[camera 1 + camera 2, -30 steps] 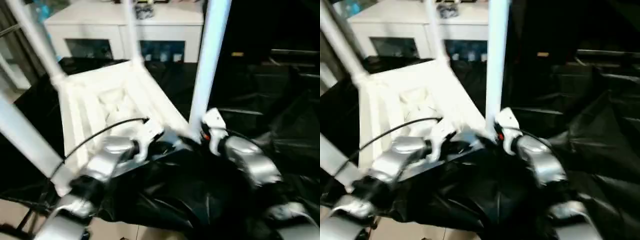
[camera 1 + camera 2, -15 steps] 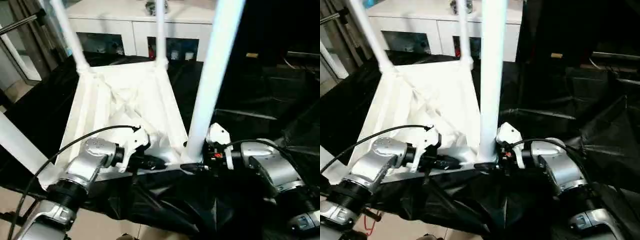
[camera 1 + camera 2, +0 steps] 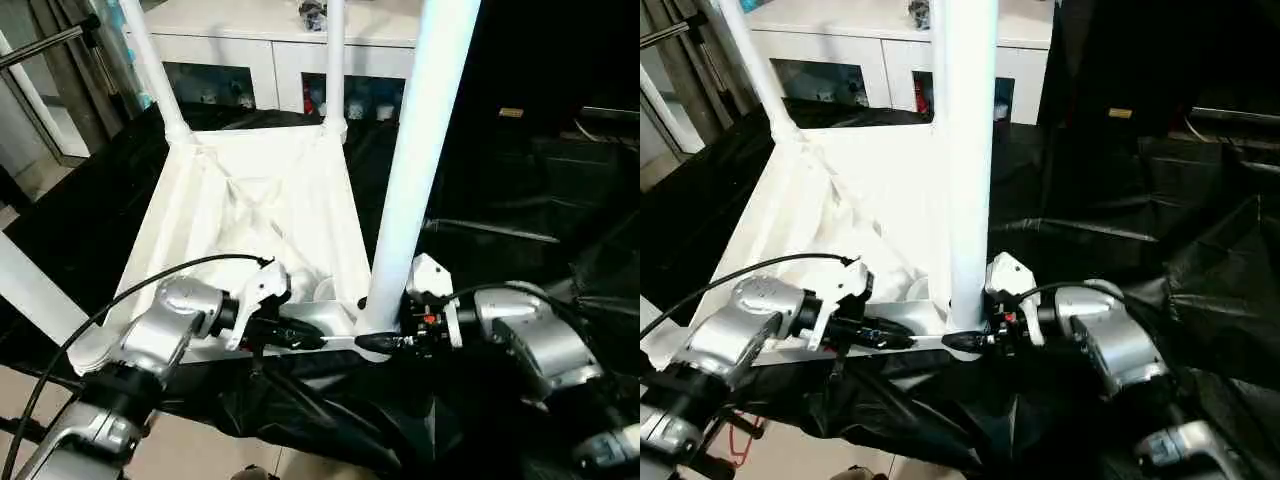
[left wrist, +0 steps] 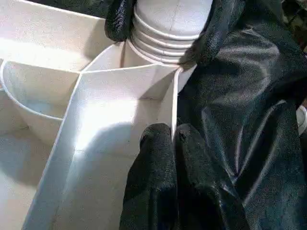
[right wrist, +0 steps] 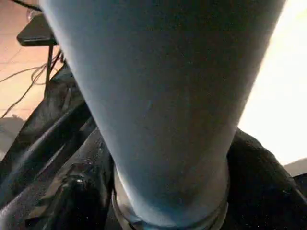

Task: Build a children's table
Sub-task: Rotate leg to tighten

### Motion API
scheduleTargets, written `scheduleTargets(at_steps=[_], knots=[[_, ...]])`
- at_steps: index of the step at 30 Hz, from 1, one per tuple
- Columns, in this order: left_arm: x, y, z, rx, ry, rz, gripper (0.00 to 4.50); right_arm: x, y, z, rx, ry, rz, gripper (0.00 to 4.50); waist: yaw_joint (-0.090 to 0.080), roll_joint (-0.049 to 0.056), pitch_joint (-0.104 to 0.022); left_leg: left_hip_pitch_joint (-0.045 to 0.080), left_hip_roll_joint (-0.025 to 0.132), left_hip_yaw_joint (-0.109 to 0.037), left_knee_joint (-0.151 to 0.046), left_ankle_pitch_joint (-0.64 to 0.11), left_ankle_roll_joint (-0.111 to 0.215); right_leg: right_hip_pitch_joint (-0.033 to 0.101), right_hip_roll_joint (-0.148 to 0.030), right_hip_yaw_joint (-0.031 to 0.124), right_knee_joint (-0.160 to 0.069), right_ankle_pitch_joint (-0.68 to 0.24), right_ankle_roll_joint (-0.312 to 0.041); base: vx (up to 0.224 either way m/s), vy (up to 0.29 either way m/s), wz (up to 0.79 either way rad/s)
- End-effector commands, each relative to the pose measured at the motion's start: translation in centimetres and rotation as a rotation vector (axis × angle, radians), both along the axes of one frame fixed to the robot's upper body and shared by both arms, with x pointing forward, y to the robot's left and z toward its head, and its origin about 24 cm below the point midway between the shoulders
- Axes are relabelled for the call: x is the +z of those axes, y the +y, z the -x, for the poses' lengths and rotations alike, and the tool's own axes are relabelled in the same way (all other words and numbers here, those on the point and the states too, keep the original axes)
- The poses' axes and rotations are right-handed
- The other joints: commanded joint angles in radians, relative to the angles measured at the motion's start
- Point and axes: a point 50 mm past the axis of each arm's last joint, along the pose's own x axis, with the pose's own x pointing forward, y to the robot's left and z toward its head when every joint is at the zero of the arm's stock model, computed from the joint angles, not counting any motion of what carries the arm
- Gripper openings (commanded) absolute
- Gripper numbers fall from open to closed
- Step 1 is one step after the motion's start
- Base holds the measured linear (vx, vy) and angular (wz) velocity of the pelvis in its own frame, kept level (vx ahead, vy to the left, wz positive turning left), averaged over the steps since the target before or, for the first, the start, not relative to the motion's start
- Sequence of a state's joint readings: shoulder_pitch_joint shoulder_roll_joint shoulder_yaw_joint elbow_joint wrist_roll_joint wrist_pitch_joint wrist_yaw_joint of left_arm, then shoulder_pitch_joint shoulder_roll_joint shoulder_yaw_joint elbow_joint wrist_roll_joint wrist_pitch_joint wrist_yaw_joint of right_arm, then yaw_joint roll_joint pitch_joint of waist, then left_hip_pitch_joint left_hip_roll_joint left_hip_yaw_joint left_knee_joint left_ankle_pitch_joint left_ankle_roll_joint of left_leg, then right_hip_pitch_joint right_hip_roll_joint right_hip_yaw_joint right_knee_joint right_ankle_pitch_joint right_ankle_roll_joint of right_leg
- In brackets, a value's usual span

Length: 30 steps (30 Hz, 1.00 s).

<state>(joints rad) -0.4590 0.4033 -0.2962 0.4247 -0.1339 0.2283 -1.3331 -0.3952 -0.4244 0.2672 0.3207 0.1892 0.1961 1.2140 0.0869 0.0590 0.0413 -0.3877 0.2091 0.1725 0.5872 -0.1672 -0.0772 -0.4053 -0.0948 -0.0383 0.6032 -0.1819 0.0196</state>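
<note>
The children's table lies upside down on black sheeting, its white ribbed tabletop facing up. Its legs stand upright in the corner sockets: far left, far right, near left and near right. My left gripper is shut on the thin near rim of the tabletop, one finger on each side of the wall. My right gripper grips the ribbed foot of the near right leg, a black finger pressed on either side. That leg rises straight in front of the right wrist.
A white cabinet with glass doors stands behind the table. Crumpled black sheeting covers the surface to the right and front. Bare floor shows at the near left. A black cable arcs over my left forearm.
The head view has shifted and steadied. My right gripper's fingers have drawn in around the foot of the near right leg. The left gripper stays pinched on the rim.
</note>
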Motion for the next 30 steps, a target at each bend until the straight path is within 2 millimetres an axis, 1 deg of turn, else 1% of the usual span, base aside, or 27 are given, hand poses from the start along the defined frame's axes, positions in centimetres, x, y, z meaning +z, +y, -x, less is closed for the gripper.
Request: scheduleTargets(at_steps=[1,2,3,4,5,6,7,8,9,11,12,13,15,16,17,18,19,21,22,23,24,25,26,27,28,29,30], knots=[[1.2,-1.1,-0.5,0.047,-0.043,0.095,0.00,-0.5,1.0,-0.4,-0.073,-0.010,-0.016,2.70,-0.004,-0.018,-0.063,0.017,0.011,0.009,-0.067,-0.214,0.055,0.045,-0.027,0.019,-0.061,-0.161,-0.251,0.000,0.000,0.00],[1.0,-1.3,-1.3,0.149,-0.077,0.086,0.00,-1.0,1.5,-1.4,-0.215,-0.037,-0.015,2.70,-0.009,-0.022,-0.060,0.015,0.010,0.010,-0.069,-0.224,0.045,0.041,-0.028,0.021,-0.062,-0.181,-0.247,0.000,0.000,0.00],[1.0,-1.4,-1.4,0.166,-0.084,0.085,0.00,-1.1,1.5,-1.6,-0.239,-0.036,-0.012,2.70,-0.013,-0.021,-0.057,0.013,0.007,0.009,-0.071,-0.238,0.034,0.041,-0.029,0.020,-0.065,-0.212,-0.243,0.000,0.000,0.00],[1.0,-1.5,-1.8,0.216,-0.104,0.081,0.00,-1.5,1.7,-2.0,-0.309,-0.033,-0.004,2.70,-0.022,-0.026,-0.055,0.014,0.004,0.006,-0.074,-0.273,0.011,0.042,-0.031,0.019,-0.071,-0.290,-0.221,0.000,0.000,0.00],[1.0,-1.7,-2.3,0.270,-0.127,0.079,0.00,-1.8,1.8,-2.4,-0.372,-0.034,0.005,2.70,-0.031,-0.032,-0.053,0.016,0.003,0.004,-0.076,-0.292,-0.003,0.042,-0.031,0.019,-0.075,-0.350,-0.199,0.000,0.000,0.00],[0.9,-1.9,-2.7,0.327,-0.142,0.080,0.00,-2.2,2.1,-2.7,-0.433,-0.030,0.009,2.70,-0.034,-0.034,-0.053,0.018,0.004,0.004,-0.077,-0.300,-0.004,0.041,-0.032,0.020,-0.079,-0.369,-0.190,0.000,0.000,0.00],[0.9,-2.6,-3.1,0.384,-0.160,0.083,0.00,-2.8,2.9,-3.1,-0.519,-0.011,0.004,2.69,-0.038,-0.037,-0.051,0.019,0.003,0.005,-0.075,-0.310,-0.004,0.035,-0.031,0.022,-0.084,-0.394,-0.180,0.000,0.000,0.00],[0.9,-2.9,-3.2,0.407,-0.169,0.078,0.00,-2.9,3.3,-3.1,-0.542,-0.004,0.003,2.69,-0.038,-0.037,-0.051,0.019,0.003,0.005,-0.075,-0.310,-0.004,0.035,-0.031,0.022,-0.084,-0.394,-0.180,0.000,0.000,0.00],[0.9,-3.2,-3.4,0.427,-0.178,0.072,0.00,-3.1,3.7,-3.2,-0.558,0.001,0.002,2.69,-0.040,-0.033,-0.052,0.018,0.004,0.002,-0.078,-0.308,-0.009,0.036,-0.032,0.021,-0.084,-0.394,-0.174,0.000,0.000,0.00],[0.9,-4.2,-3.4,0.453,-0.183,0.074,0.00,-3.4,4.6,-3.4,-0.610,0.002,0.016,2.69,-0.043,-0.035,-0.051,0.020,0.005,0.002,-0.079,-0.324,-0.008,0.033,-0.028,0.021,-0.087,-0.387,-0.165,0.000,0.000,0.00],[0.9,-4.6,-3.4,0.463,-0.182,0.080,0.00,-3.4,5.0,-3.5,-0.633,-0.003,0.022,2.69,-0.045,-0.035,-0.051,0.018,0.004,0.002,-0.079,-0.324,-0.008,0.033,-0.028,0.022,-0.086,-0.383,-0.165,0.000,0.000,0.00],[0.9,-5.5,-3.2,0.441,-0.175,0.091,0.00,-3.4,5.7,-3.5,-0.623,-0.012,0.020,2.69,-0.046,-0.031,-0.051,0.017,0.004,0.001,-0.081,-0.325,-0.011,0.033,-0.029,0.021,-0.085,-0.379,-0.166,0.000,0.000,0.00],[0.9,-6.6,-2.8,0.401,-0.167,0.103,0.00,-3.3,6.5,-3.5,-0.598,-0.030,0.009,2.69,-0.048,-0.033,-0.051,0.019,0.004,0.001,-0.080,-0.335,-0.010,0.032,-0.028,0.021,-0.087,-0.379,-0.163,0.000,0.000,0.00],[0.8,-6.9,-2.6,0.388,-0.165,0.105,0.00,-3.2,6.7,-3.5,-0.592,-0.038,0.003,3.04,-0.047,-0.033,-0.053,0.018,0.004,0.001,-0.079,-0.336,-0.007,0.033,-0.028,0.021,-0.086,-0.372,-0.164,0.000,0.000,0.00],[0.7,-6.9,-2.5,0.366,-0.166,0.098,0.00,-3.1,6.6,-3.5,-0.581,-0.025,-0.017,3.25,-0.047,-0.037,-0.053,0.015,0.003,0.001,-0.080,-0.330,-0.002,0.035,-0.027,0.021,-0.085,-0.357,-0.166,0.000,0.000,0.00],[0.7,-6.9,-2.3,0.345,-0.166,0.094,0.00,-2.9,6.5,-3.6,-0.570,-0.021,-0.031,3.39,-0.046,-0.037,-0.054,0.015,0.004,0.001,-0.080,-0.326,0.000,0.035,-0.027,0.021,-0.084,-0.349,-0.168,0.000,0.000,0.00],[0.7,-6.7,-2.1,0.316,-0.162,0.094,0.00,-2.7,6.2,-3.7,-0.549,-0.019,-0.041,3.39,-0.045,-0.034,-0.054,0.016,0.005,0.002,-0.080,-0.328,0.004,0.034,-0.027,0.022,-0.083,-0.330,-0.176,0.000,0.000,0.00],[0.8,-6.2,-1.9,0.284,-0.153,0.103,0.00,-2.2,5.7,-3.6,-0.486,-0.043,-0.038,3.59,-0.044,-0.036,-0.056,0.016,0.006,0.002,-0.080,-0.324,0.007,0.036,-0.027,0.022,-0.081,-0.309,-0.181,0.000,0.000,0.00],[0.9,-6.0,-1.7,0.265,-0.150,0.106,0.00,-2.1,5.4,-3.5,-0.449,-0.057,-0.032,3.75,-0.043,-0.036,-0.057,0.014,0.006,0.002,-0.078,-0.309,0.013,0.040,-0.027,0.022,-0.077,-0.278,-0.190,0.000,0.000,0.00],[1.0,-5.5,-1.5,0.226,-0.145,0.104,0.00,-1.7,4.8,-3.3,-0.375,-0.072,-0.032,3.84,-0.041,-0.035,-0.059,0.015,0.007,0.004,-0.075,-0.293,0.020,0.039,-0.027,0.022,-0.075,-0.249,-0.198,0.000,0.000,0.00],[1.0,-5.3,-1.3,0.211,-0.142,0.103,0.00,-1.5,4.6,-3.1,-0.347,-0.075,-0.032,3.88,-0.038,-0.036,-0.060,0.015,0.008,0.003,-0.075,-0.285,0.026,0.042,-0.027,0.021,-0.073,-0.230,-0.203,0.000,0.000,0.00],[0.9,-4.7,-1.1,0.182,-0.138,0.091,0.00,-1.2,4.1,-2.8,-0.286,-0.076,-0.035,3.88,-0.037,-0.033,-0.061,0.010,0.008,0.004,-0.072,-0.242,0.044,0.045,-0.026,0.022,-0.065,-0.154,-0.223,0.000,0.000,0.00],[0.9,-4.6,-1.1,0.176,-0.138,0.088,0.00,-1.2,4.0,-2.8,-0.277,-0.076,-0.035,3.88,-0.036,-0.034,-0.063,0.010,0.008,0.004,-0.070,-0.228,0.048,0.047,-0.025,0.021,-0.062,-0.130,-0.229,0.000,0.000,0.00],[0.9,-4.2,-0.9,0.152,-0.135,0.085,0.00,-0.9,3.6,-2.5,-0.237,-0.073,-0.037,3.88,-0.036,-0.030,-0.064,0.011,0.007,0.005,-0.068,-0.218,0.052,0.047,-0.024,0.021,-0.059,-0.108,-0.238,0.000,0.000,0.00],[1.0,-3.7,-0.7,0.118,-0.129,0.085,0.00,-0.5,3.1,-2.2,-0.184,-0.066,-0.042,3.88,-0.033,-0.032,-0.064,0.012,0.008,0.005,-0.068,-0.209,0.059,0.050,-0.024,0.020,-0.057,-0.084,-0.248,0.000,0.000,0.00],[1.1,-3.4,-0.6,0.098,-0.123,0.087,0.00,-0.3,2.8,-2.0,-0.152,-0.058,-0.046,3.88,-0.029,-0.032,-0.066,0.014,0.008,0.007,-0.064,-0.197,0.073,0.052,-0.022,0.019,-0.054,-0.053,-0.260,0.000,0.000,0.00],[1.2,-3.0,-0.4,0.066,-0.112,0.087,0.00,0.1,2.3,-1.6,-0.090,-0.042,-0.052,3.88,-0.022,-0.028,-0.065,0.014,0.010,0.008,-0.063,-0.186,0.082,0.051,-0.022,0.018,-0.050,-0.031,-0.270,0.000,0.000,0.00]])
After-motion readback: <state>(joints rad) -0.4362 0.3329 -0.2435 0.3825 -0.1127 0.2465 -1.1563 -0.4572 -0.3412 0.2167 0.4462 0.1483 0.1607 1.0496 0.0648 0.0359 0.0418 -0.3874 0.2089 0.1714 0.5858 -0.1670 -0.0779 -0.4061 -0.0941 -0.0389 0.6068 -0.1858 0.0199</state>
